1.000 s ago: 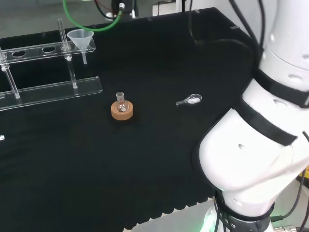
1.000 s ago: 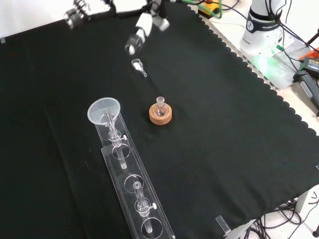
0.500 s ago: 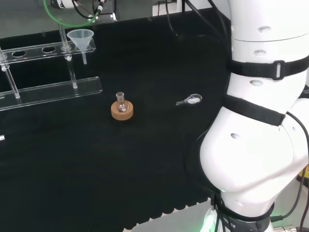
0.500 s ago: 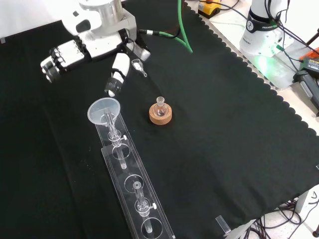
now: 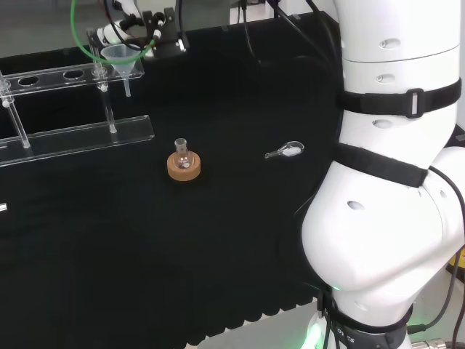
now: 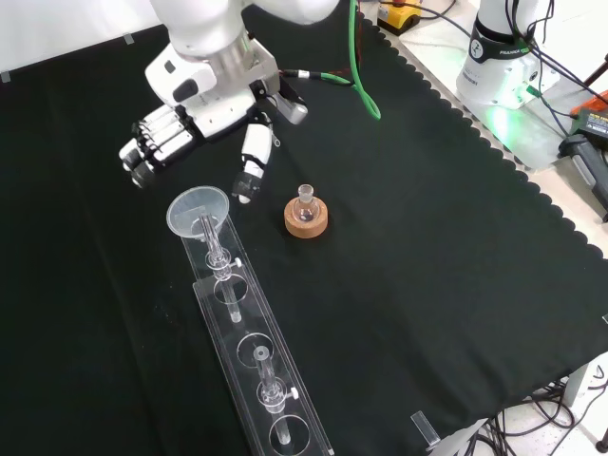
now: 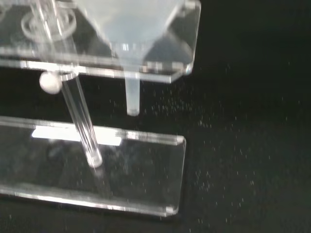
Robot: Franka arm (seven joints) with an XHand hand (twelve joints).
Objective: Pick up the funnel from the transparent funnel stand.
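Observation:
The clear funnel [image 6: 198,210] sits in the end hole of the transparent stand [image 6: 258,372], its stem pointing down. In the head view the funnel [image 5: 122,57] is at the stand's [image 5: 73,138] right end. My hand [image 6: 201,103] hovers just beyond the funnel in the front view, fingers [image 6: 150,155] on one side and thumb [image 6: 251,169] on the other, spread apart and touching nothing. In the head view, part of the hand [image 5: 138,27] shows just behind the funnel. The wrist view looks closely at the funnel's cone [image 7: 132,25], with the stand's shelf [image 7: 160,73] around it.
A small round flask on a cork ring [image 6: 307,216] stands to the right of the funnel in the front view. A small clear scoop [image 5: 285,150] lies on the cloth at mid-right of the head view. A green cable [image 6: 359,66] trails from the wrist.
The hand has come down and nearer in the front view, from the cloth's far edge to just beyond the funnel. The arm's links have swung with it. The funnel and the flask have not moved.

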